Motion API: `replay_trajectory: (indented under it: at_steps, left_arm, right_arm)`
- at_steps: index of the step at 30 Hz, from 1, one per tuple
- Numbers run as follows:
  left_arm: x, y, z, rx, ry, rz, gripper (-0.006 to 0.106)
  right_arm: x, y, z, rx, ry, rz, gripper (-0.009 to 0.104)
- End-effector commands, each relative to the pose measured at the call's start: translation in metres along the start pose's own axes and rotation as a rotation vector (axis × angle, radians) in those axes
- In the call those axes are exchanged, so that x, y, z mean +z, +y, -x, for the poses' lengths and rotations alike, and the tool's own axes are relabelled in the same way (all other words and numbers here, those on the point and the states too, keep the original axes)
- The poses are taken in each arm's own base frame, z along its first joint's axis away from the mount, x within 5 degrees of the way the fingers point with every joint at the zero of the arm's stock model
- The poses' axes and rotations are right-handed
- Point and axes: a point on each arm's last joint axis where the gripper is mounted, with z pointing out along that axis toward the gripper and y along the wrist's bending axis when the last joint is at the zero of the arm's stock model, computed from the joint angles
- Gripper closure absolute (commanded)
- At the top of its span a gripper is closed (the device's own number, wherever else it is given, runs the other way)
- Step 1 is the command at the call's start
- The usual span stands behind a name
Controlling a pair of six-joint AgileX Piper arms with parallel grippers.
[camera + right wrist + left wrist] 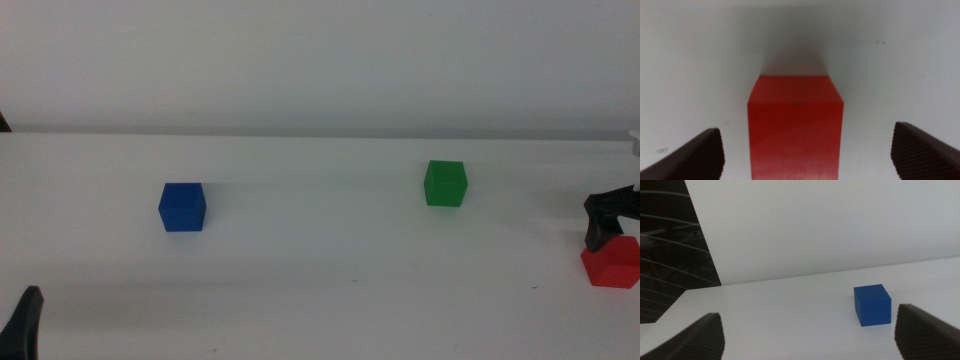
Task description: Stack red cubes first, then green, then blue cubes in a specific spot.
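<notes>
- The left gripper [810,335] has two dark, near-black jaws with blunt, sloping tips and a fine ribbed or woven texture on their faces
- The right gripper [807,152] looks the same: dark brownish-black jaws, finely grained, with rounded corners
- In the middle view the right gripper [610,215] is a black angular shape; a small pale part above it is perhaps a fitting
</notes>
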Motion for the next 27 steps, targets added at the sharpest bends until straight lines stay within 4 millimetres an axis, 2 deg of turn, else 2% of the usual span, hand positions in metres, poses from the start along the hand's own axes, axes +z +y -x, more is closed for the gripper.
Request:
replay_trajectory:
  at_steps: [1,8,16,27]
  left_arm:
    - [-0.001,-0.001,-0.010,-0.003,-0.017,-0.002,0.009]
    - [-0.001,-0.001,-0.010,-0.003,-0.017,-0.002,0.009]
    - [-0.001,-0.001,-0.010,-0.003,-0.017,-0.002,0.009]
    - [-0.001,-0.001,-0.010,-0.003,-0.017,-0.002,0.009]
  right_arm:
    - [0.001,-0.001,0.005,0.000,-0.040,-0.016,0.007]
    - [0.006,0.000,0.010,0.020,-0.067,-0.015,0.008]
    - [0.014,0.014,0.013,0.012,-0.050,-0.013,0.009]
    - [0.036,0.020,0.011,0.018,0.048,-0.018,0.011]
